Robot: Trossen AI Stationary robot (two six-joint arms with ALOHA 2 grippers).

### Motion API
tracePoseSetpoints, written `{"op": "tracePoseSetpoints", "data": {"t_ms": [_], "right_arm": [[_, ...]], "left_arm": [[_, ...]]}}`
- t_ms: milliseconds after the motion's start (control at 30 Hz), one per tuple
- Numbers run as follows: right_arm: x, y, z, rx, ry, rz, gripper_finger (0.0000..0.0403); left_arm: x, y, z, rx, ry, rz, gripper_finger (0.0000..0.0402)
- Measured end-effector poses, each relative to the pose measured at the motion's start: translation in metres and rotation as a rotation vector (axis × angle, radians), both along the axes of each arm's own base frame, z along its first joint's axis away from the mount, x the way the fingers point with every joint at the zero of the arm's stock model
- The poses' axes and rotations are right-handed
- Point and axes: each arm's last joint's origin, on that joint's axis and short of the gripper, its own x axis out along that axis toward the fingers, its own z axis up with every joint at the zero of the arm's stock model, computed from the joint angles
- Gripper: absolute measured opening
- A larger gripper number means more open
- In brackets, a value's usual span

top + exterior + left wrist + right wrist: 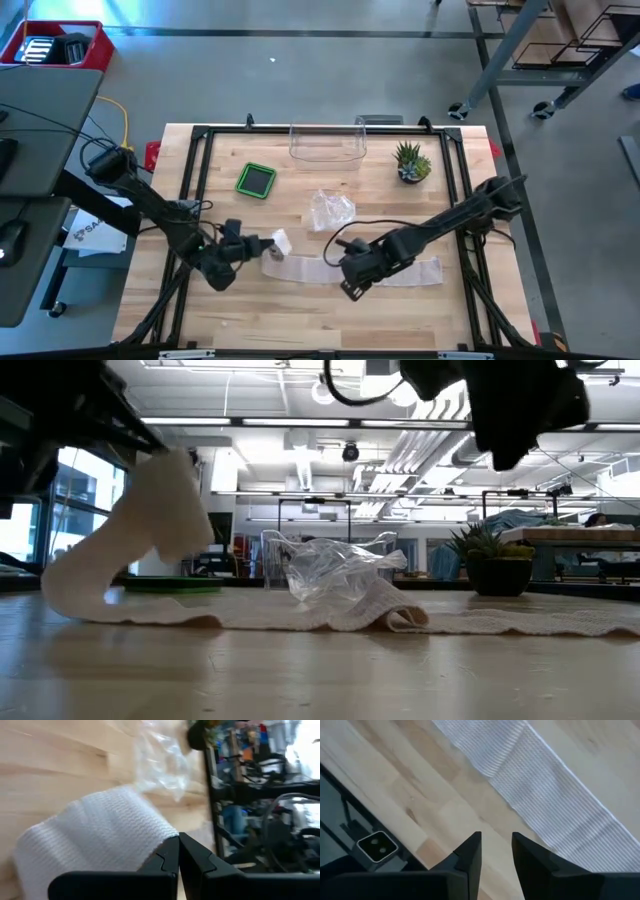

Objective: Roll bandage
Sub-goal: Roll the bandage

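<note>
We are holding one end of the white bandage [300, 267] in our left hand [262, 245], its fingers [165, 862] pressed together on the fabric and lifting that end off the wooden worktop [200, 310]. The rest of the strip is lying flat across the front-middle of the worktop, running toward the right side. Our right hand [347, 290] is hovering just above the strip's middle, fingers [470, 851] standing a little apart with nothing between them. A crumpled clear plastic wrapper [331, 210] is sitting just behind the bandage.
</note>
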Motion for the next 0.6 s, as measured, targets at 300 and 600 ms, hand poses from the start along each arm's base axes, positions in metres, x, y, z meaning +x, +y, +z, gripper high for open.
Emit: {"op": "tracePoseSetpoints", "data": {"t_ms": [300,600], "right_arm": [[-0.011,0.002,-0.009,0.009,0.004,-0.005,0.0099],[-0.006,0.000,-0.009,0.032,-0.031,-0.008,0.0099]], "left_arm": [[-0.012,-0.004,-0.004,0.060,0.166,-0.015,0.0000],[-0.014,-0.024,-0.041,0.067,0.379,-0.104,0.0000]]}}
